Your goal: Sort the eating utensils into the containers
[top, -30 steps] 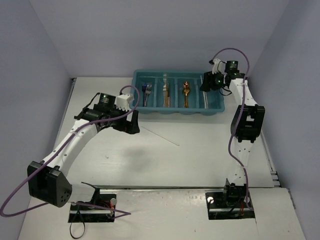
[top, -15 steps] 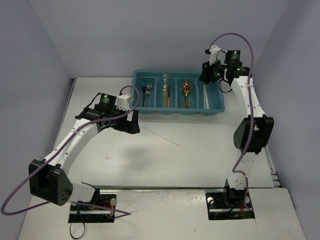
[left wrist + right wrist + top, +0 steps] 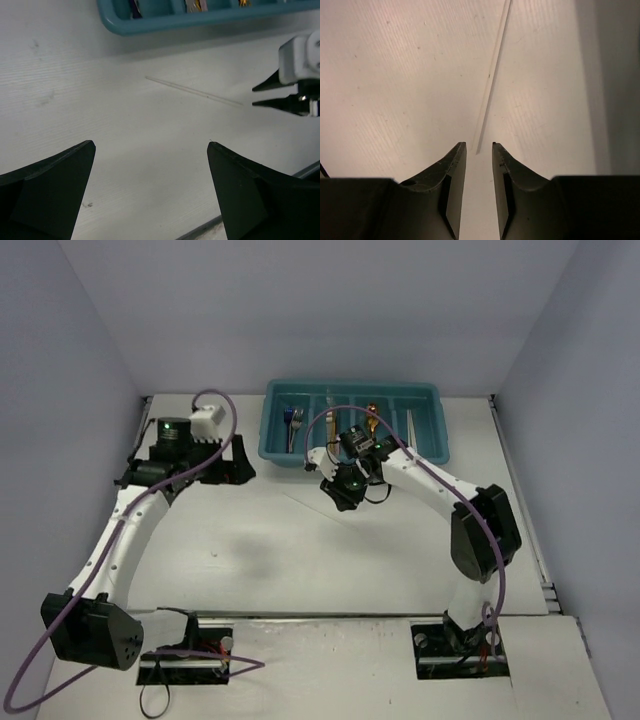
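Chopstick (image 3: 491, 75) near end sits right at the mouth of the right hand (image 3: 477, 146). Fingers are almost together with a thin gap left, and the gap is wider than the stick, so it's not clamped. The tips don't touch the chopstick. The hand is low over the counter (image 3: 330, 560) and lined up with the chopstick's length. In the right wrist view the thin pale stick runs straight away from the fingertips, flat on the bare surface. In the left wrist view the same stick lies diagonally, with the right hand's tips at its right end and the tray beyond it. Top view: the right arm reaches across from its base to just in front of the teal tray (image 3: 400, 388), and its wrist overlaps the tray's near wall around the middle compartments. Left hand (image 3: 151, 144) has fingers wide apart with nothing between them. It's over the counter just left of the tray's near-left corner, not touching the chopstick. The tray sits at the far side of the counter and has four long compartments. Leftmost holds a blue utensil and a silver fork (image 3: 293, 420). A gold piece (image 3: 372, 412) shows in the third, partly hidden by the right arm. Pale sticks (image 3: 410, 427) lie in the rightmost. Second compartment's contents: can't make them out.
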`<state>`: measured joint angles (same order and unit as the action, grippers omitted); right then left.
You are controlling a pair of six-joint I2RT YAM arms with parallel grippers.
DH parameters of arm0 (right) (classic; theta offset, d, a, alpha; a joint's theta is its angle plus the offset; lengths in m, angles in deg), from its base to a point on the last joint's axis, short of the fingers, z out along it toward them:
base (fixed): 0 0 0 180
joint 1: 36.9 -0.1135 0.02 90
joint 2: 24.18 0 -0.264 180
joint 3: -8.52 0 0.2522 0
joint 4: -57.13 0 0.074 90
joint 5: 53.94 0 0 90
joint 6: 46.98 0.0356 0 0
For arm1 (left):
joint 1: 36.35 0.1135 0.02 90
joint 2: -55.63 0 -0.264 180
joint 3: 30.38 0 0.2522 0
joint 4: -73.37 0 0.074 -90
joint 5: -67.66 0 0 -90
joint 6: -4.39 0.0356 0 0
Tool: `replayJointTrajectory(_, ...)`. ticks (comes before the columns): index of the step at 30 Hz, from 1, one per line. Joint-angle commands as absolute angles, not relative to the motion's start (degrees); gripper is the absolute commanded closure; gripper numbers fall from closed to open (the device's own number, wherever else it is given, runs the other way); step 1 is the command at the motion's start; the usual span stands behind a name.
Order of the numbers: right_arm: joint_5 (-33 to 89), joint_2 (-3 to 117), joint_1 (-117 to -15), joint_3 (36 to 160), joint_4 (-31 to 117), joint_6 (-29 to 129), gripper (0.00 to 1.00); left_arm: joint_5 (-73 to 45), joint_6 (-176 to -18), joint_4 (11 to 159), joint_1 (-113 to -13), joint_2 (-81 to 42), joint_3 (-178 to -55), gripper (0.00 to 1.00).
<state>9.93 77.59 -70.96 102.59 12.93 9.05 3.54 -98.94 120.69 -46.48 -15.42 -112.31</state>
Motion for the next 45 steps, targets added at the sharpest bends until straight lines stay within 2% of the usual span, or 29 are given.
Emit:
replayJointTrajectory(1, 15.28, 79.09, -73.67, 103.94, 11.73, 8.75, 0.74, 5.71, -101.59, 114.92, -41.37, -12.2, -116.83, 0.06)
replayJointTrajectory(13, 16.9, 92.62, -76.05, 110.3, 11.38, 10.42, 0.73, 7.58, -101.25, 116.27, -34.64, -10.2, -114.58, 0.06)
replayJointTrajectory(23, 20.7, 98.72, -77.36, 114.0, 10.92, 11.21, 0.75, 8.08, -100.97, 116.19, -34.31, -9.94, -113.18, 0.06)
replayJointTrajectory(26, 23.1, 99.83, -77.89, 113.69, 10.83, 11.24, 0.77, 8.17, -100.73, 116.04, -34.15, -10.02, -113.03, 0.06)
replayJointTrajectory(36, 32.03, 102.64, -81.19, 112.01, 3.63, 11.74, 0.97, 8.6, -100.2, 116.05, -33.53, -9.85, -113.48, 0.06)
replayJointTrajectory(45, 30.49, 97.07, -81.81, 109.75, 0.58, 13.67, 1.0, 8.7, -100.11, 116.34, -32.96, -9.12, -113.42, 0.06)
